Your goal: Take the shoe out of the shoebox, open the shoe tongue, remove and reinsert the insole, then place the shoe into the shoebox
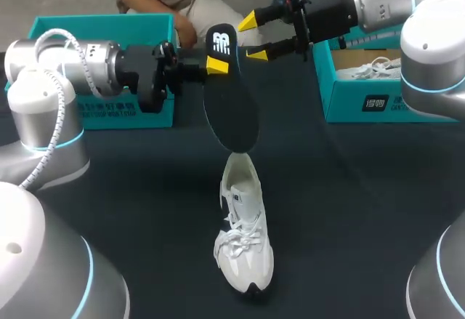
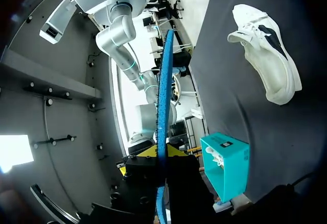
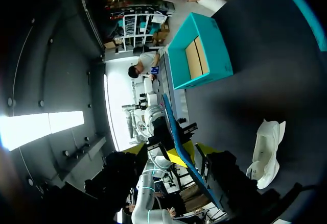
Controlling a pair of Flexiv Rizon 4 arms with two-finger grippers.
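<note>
While the left fingers (image 1: 216,64) clamp the dark insole (image 1: 232,108) above the white shoe (image 1: 243,239) on the counter (image 1: 349,210), the right fingers (image 1: 248,21) stand apart alongside; reinsertion likely follows, toe-first into the shoe.

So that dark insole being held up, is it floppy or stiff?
Probably fairly springy rather than limp: the insole, pinched only at one end by the left pincer, hangs nearly straight in the left wrist view. It looks thin edge-on, so likely light. Its free end would probably bend if pushed.
</note>
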